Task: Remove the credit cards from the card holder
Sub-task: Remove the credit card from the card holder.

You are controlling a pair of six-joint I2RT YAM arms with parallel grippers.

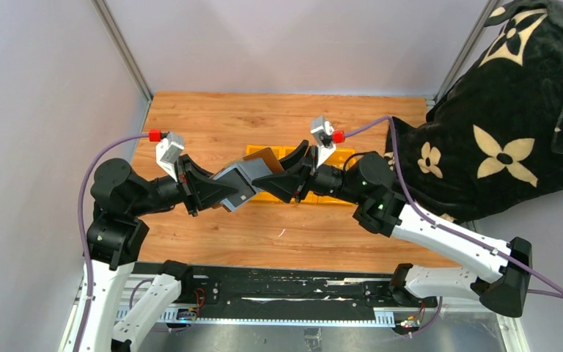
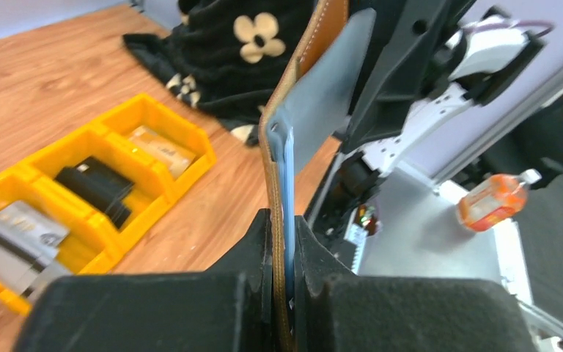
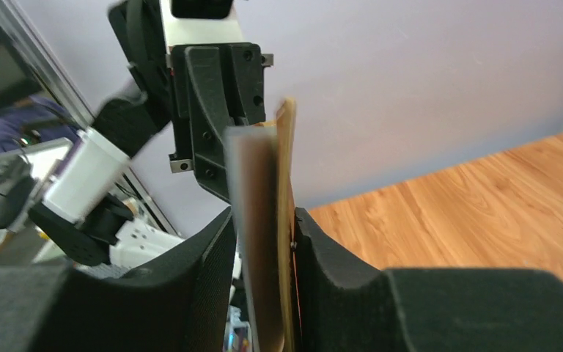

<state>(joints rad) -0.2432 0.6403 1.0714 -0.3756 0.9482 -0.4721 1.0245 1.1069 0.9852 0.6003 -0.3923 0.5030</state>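
Above the table (image 1: 212, 117), card holder (image 1: 243, 180) spans left-right, pinched by left claw (image 2: 284, 246); right claw (image 3: 264, 238) unclear.

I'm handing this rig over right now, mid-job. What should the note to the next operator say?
Left hand: shut on one flap of the card holder, which hangs open in the air between the arms.
Right hand: jaws stand around the other flap; whether they press it cannot be told.
Done: a silvery-grey card, a black card and a tan card lie one per compartment in the yellow bin.
Left: check the slots; no view shows whether a card remains inside.
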